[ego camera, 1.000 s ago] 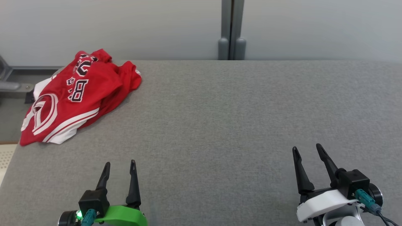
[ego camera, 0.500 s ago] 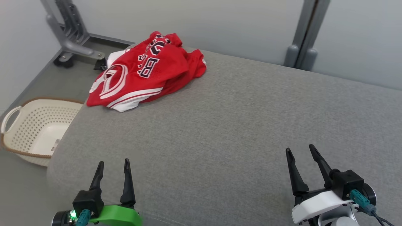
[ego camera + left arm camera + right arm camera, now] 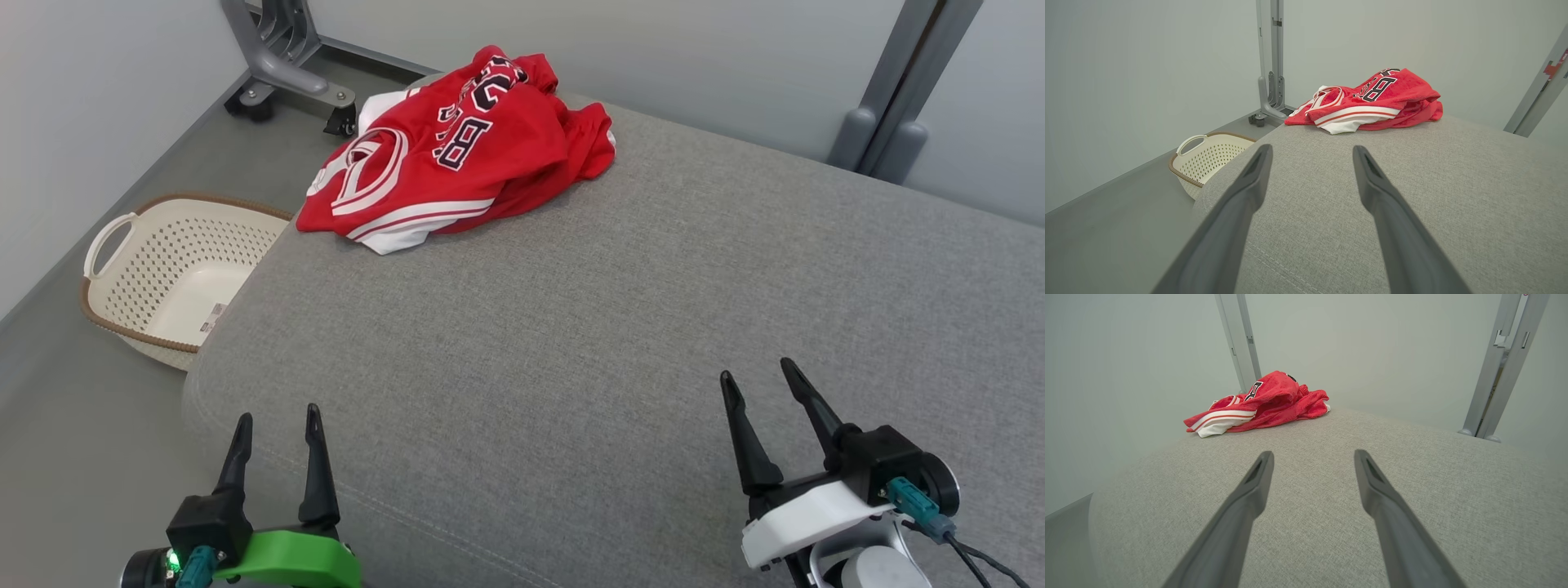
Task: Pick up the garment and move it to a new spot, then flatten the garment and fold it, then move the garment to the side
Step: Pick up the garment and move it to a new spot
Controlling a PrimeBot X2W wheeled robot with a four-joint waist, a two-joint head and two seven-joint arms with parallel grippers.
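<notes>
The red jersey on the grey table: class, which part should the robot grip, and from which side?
Probably the white-striped hem of the red jersey, approached from the near side with the left gripper: that edge lies loose, facing the robot, on its left.

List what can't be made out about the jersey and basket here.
- Jersey lettering: head view, folds hide all but a "B" and fragments.
- Jersey's underside and far end: every view, buried under its own bunched cloth.
- Basket: head and left wrist views, the table edge covers one side; label inside too small to read.
</notes>
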